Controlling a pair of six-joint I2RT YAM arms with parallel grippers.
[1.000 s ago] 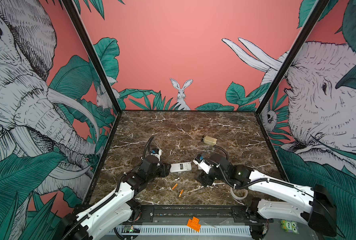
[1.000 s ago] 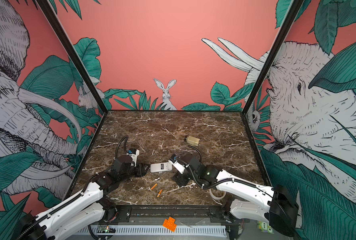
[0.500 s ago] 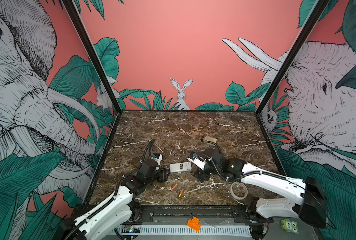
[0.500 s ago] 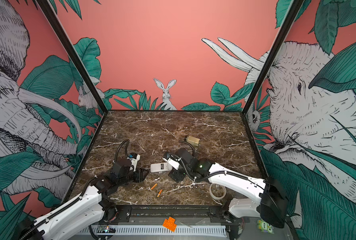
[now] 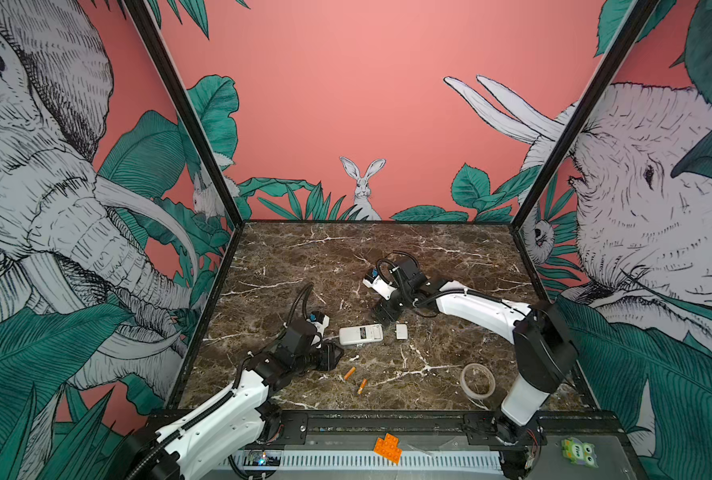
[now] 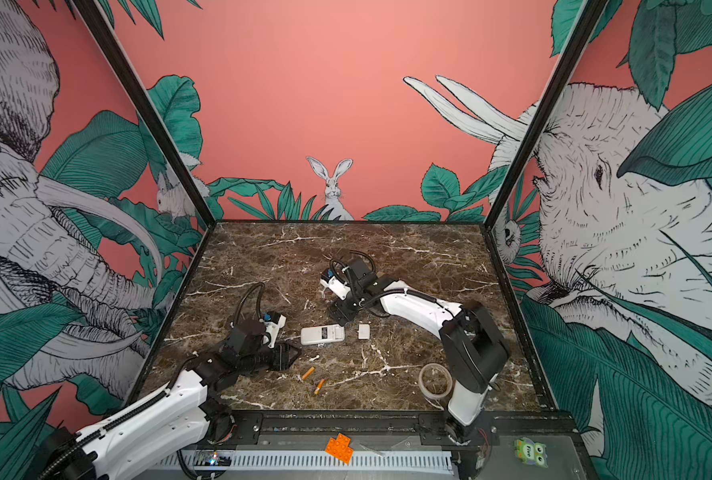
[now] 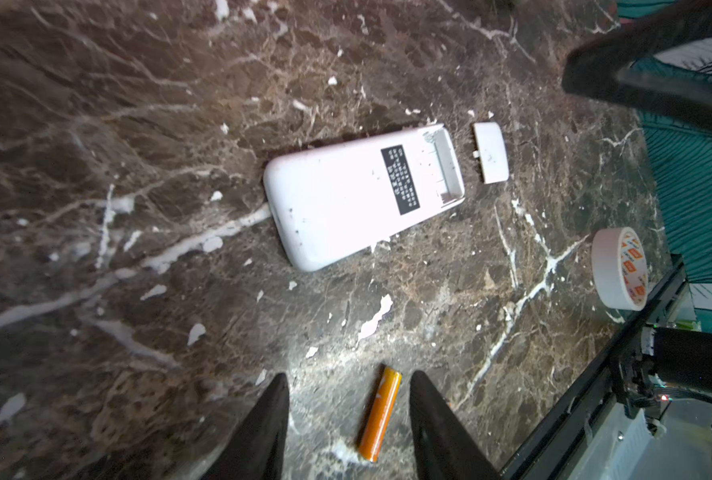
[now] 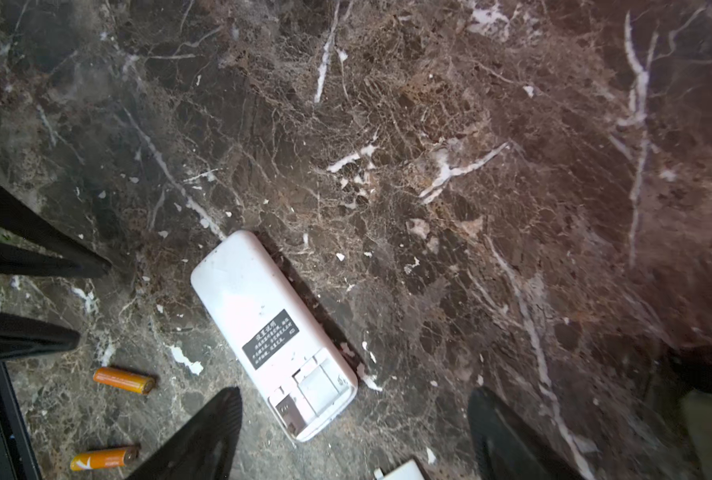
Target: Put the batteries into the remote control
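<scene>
- I see a dark brown marble tabletop (image 5: 346, 257) with white veins, filling the lower middle of both top views.
- The remote control (image 5: 360, 334) lies flat near the centre with its white back and black label up. Its battery bay is open at the right end.
- The battery cover (image 5: 401, 331) lies just right of the remote, with a narrow gap between them.
- Below the remote, the upper battery (image 5: 349, 373) and the lower battery (image 5: 362, 386) lie near each other, not touching.
- A roll of tape (image 5: 477, 380) lies flat at the lower right.
</scene>
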